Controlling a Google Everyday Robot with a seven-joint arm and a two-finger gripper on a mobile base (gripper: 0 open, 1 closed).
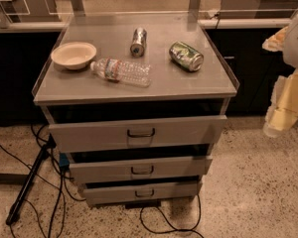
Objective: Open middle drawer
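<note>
Gripper [283, 110] at right edge, well apart from the middle drawer [99, 171], fully open; best to meet the loop handle [142, 170] square-on, pull straight nearward.

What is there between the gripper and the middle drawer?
In the camera view the gripper hangs to the right of the cabinet, above the floor. Between it and the middle drawer only bare floor shows; no object stands there.

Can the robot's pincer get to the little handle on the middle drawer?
Probably yes. The pincer hangs to the right of the cabinet, apart from it, and nothing stands in front of the middle drawer or its handle.
</note>
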